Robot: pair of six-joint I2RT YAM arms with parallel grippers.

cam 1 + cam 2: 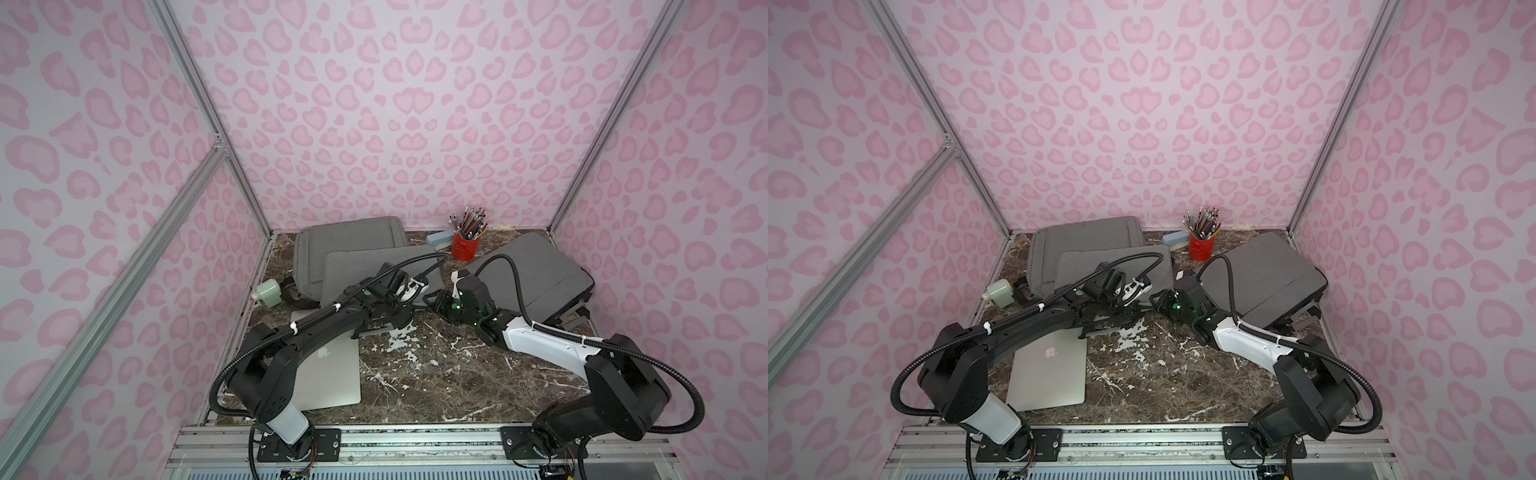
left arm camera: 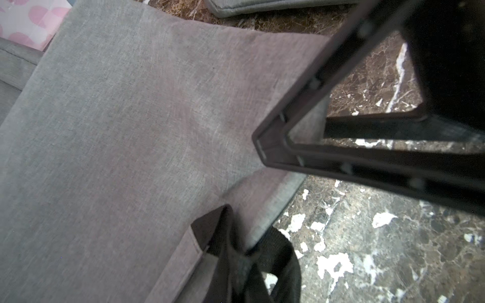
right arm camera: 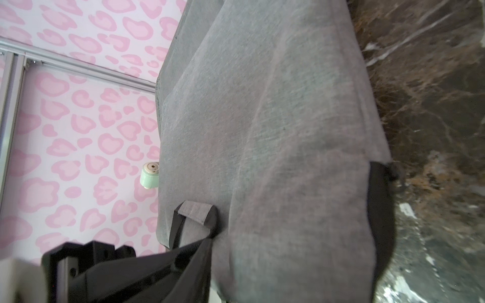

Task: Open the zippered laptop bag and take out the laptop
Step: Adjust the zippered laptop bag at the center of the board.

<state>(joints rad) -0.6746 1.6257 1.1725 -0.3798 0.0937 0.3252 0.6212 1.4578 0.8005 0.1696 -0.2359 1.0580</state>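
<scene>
The grey laptop bag [image 1: 365, 266] is held up off the marble tabletop [image 1: 436, 374] at its front edge, in front and to the left of the red pencil cup [image 1: 465, 246]; it overlaps a second grey bag [image 1: 349, 235] lying left of the cup; a third grey bag [image 1: 536, 270] lies right of the cup. The left gripper [image 2: 262, 149] has its tips closed on the laptop bag's fabric near a corner. The right gripper [image 1: 436, 300] sits at the bag's edge in front of the cup; only one finger [image 3: 147, 270] shows, beside a strap tab [image 3: 196, 210], so I cannot tell the gripper's gap. The silver Apple laptop [image 1: 332, 374] lies closed on the tabletop, well in front and left of the cup, partly under the left arm.
</scene>
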